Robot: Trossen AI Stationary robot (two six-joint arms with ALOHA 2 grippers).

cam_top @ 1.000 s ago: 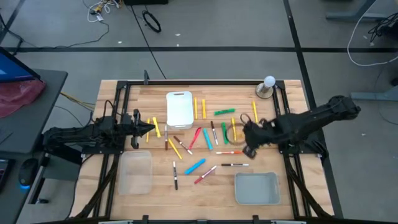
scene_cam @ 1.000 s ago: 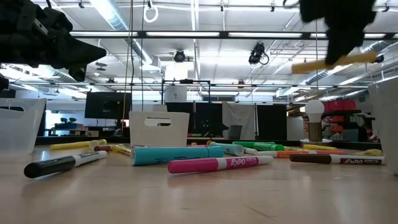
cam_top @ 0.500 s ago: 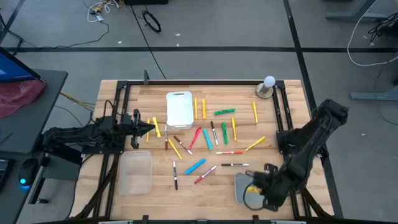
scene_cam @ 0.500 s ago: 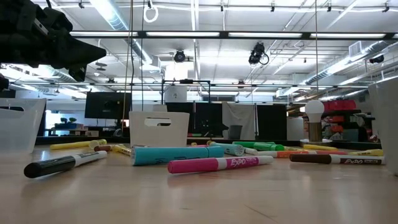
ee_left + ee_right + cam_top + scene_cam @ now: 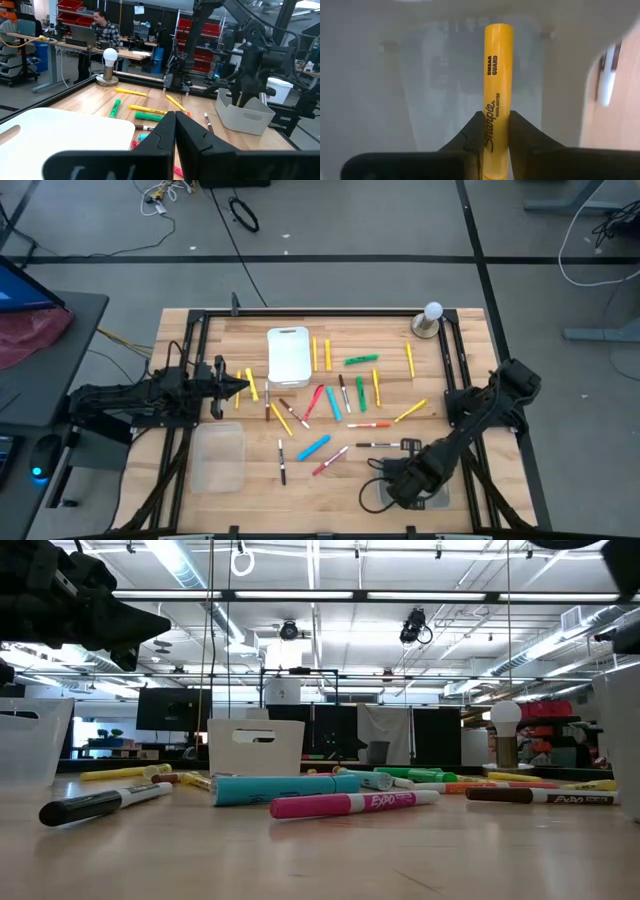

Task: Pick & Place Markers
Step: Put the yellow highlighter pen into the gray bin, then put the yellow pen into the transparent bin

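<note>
Many markers in yellow, green, blue, pink and dark colours lie flat and scattered on the middle of the wooden table; the low view shows them from the side. My right gripper hangs over the grey tray at the table's near right and is shut on a yellow highlighter marker. The tray's pale floor shows behind the marker. My left gripper waits shut and level above the table's left side, touching nothing. My right gripper pinches the yellow marker's barrel between its two fingers. The fingers come from above, pointing down, and lie across the marker. One end of the marker juts past the fingers over the tray's floor, clear of it.
A white bin stands at the far middle and a clear tray at the near left. A lamp bulb stands at the far right corner. Beyond the table, a person sits at a desk.
My right gripper has carried the yellow marker from the table's middle right toward the near edge and down over the grey tray, turning at the wrist on the way. The marker has stayed in its hold.
</note>
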